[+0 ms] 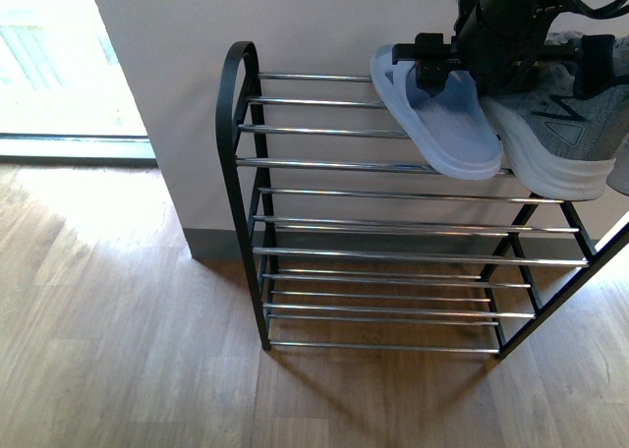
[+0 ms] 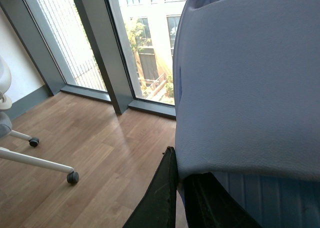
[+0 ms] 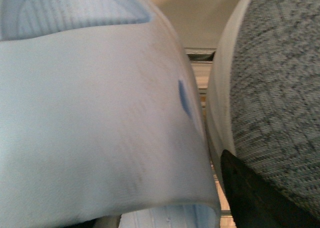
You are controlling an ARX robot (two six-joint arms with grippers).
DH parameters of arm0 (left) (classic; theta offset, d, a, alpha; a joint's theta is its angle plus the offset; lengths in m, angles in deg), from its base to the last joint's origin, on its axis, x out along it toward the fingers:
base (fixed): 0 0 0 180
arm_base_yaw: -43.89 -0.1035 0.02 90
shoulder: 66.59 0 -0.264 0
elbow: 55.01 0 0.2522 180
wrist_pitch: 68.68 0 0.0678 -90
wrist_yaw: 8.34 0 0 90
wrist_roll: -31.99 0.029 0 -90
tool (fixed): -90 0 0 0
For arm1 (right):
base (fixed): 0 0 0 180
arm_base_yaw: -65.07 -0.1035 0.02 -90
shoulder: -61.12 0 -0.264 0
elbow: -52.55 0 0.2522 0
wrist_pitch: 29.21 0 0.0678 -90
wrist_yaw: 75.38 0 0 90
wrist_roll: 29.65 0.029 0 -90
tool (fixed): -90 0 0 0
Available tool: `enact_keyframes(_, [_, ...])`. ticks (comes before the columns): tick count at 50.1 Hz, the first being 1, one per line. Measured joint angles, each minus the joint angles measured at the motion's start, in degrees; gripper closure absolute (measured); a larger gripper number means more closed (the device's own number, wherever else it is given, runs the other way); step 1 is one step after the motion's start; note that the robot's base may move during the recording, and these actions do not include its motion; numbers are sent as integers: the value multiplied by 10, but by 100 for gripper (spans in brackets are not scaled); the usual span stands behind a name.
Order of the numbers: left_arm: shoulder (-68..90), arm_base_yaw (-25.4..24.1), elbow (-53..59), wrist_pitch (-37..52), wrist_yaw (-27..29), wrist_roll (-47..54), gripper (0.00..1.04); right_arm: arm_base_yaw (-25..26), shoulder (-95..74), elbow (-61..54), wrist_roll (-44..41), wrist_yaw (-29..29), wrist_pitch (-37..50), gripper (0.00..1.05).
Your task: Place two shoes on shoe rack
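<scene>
On the shoe rack's (image 1: 295, 163) top tier, far right, a grey sneaker (image 1: 565, 124) sits just beside a light blue slide (image 1: 447, 124) (toes overhanging). A dark pincer (image 1: 432, 65) hovers at the slide; the right pincer is about half open, the left one shut.

Wood plank floor (image 1: 118, 350) across lower frame; plain white wall (image 1: 177, 94) above grey skirting; bright window (image 1: 49, 55) upper left; office chair base (image 2: 30, 153) lower left in the left wrist view.

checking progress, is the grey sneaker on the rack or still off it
On it: the grey sneaker rests on the shoe rack top rods, beside the blue slide, toe overhanging the front rod.
</scene>
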Motion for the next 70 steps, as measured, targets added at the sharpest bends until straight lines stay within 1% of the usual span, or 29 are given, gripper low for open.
enact_keyframes(1, [0, 0, 0, 0, 0, 0, 103, 0, -2, 8, -9, 10, -14, 45])
enact_keyframes(2, [0, 0, 0, 0, 0, 0, 103, 0, -2, 11, -14, 14, -19, 43])
enact_keyframes(4, [0, 0, 0, 0, 0, 0, 103, 1, -2, 25, -38, 30, -44, 35])
enact_keyframes(6, [0, 0, 0, 0, 0, 0, 103, 3, -2, 34, -65, 42, -60, 28])
enact_keyframes(7, [0, 0, 0, 0, 0, 0, 103, 5, -1, 39, -85, 46, -71, 23])
enact_keyframes(11, [0, 0, 0, 0, 0, 0, 103, 7, 6, 41, -120, 48, -82, 15])
enact_keyframes(14, [0, 0, 0, 0, 0, 0, 103, 11, 21, 35, -166, 49, -85, 8])
enact_keyframes(19, [0, 0, 0, 0, 0, 0, 103, 24, 60, 21, -240, 37, -89, 9])
enact_keyframes(20, [0, 0, 0, 0, 0, 0, 103, 33, 76, 19, -260, 19, -90, 9])
enact_keyframes(23, [0, 0, 0, 0, 0, 0, 103, 62, 110, 19, -283, 17, -98, 9])
enact_keyframes(28, [0, 0, 0, 0, 0, 0, 103, 114, 155, 45, -289, 28, -134, 9])
enact_keyframes(33, [0, 0, 0, 0, 0, 0, 103, 134, 163, 78, -300, 32, -144, 9])
enact_keyframes(38, [0, 0, 0, 0, 0, 0, 103, 147, 163, 83, -325, 41, -121, 9])
enact_keyframes(43, [0, 0, 0, 0, 0, 0, 103, 158, 174, 60, -351, 54, -86, 9])
enact_keyframes(46, [0, 0, 0, 0, 0, 0, 103, 167, 189, 29, -382, 55, -47, 9])
enact_keyframes(50, [0, 0, 0, 0, 0, 0, 103, 181, 210, -5, -405, 72, -13, 9])
enact_keyframes(53, [0, 0, 0, 0, 0, 0, 103, 197, 243, -58, -444, 73, 46, 9])
enact_keyframes(57, [0, 0, 0, 0, 0, 0, 103, 215, 284, -114, -467, 101, 107, 9])
enact_keyframes(59, [0, 0, 0, 0, 0, 0, 103, 224, 308, -153, -451, 143, 162, 12])
enact_keyframes(60, [0, 0, 0, 0, 0, 0, 103, 229, 331, -196, -411, 193, 233, 17])
enact_keyframes(61, [0, 0, 0, 0, 0, 0, 103, 230, 348, -225, -381, 225, 279, 21])
enact_keyframes(63, [0, 0, 0, 0, 0, 0, 103, 228, 382, -283, -318, 265, 361, 28])
enact_keyframes(66, [0, 0, 0, 0, 0, 0, 103, 213, 432, -369, -232, 279, 455, 38])
enact_keyframes(67, [0, 0, 0, 0, -1, 0, 103, 203, 454, -408, -199, 278, 487, 43])
enact_keyframes(70, [0, 0, 0, 0, 0, 0, 103, 186, 488, -481, -160, 272, 532, 54])
